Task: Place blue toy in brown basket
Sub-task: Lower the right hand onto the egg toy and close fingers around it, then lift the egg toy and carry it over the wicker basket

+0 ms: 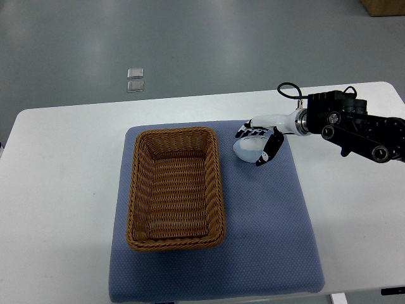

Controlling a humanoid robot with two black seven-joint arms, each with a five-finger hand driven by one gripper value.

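- The right robot hand (pixel 258 144) reaches in from the right edge, just beside the brown basket's (pixel 176 188) upper right corner — its white-and-black fingers (pixel 272 149) are curled around a pale bluish-white object, the blue toy (pixel 247 150).
- The toy sits inside that curl, fingers on its top and right side; from here I cannot tell whether it rests on the mat or is lifted off it.
- The basket is a woven rectangular one, with nothing in it, lying on a blue mat (pixel 278 228) that covers the middle of the white worktop (pixel 57 190).
- Beyond the worktop, past the basket's far end, two small clear squares (pixel 135 80) lie on the grey floor — well apart from everything else.
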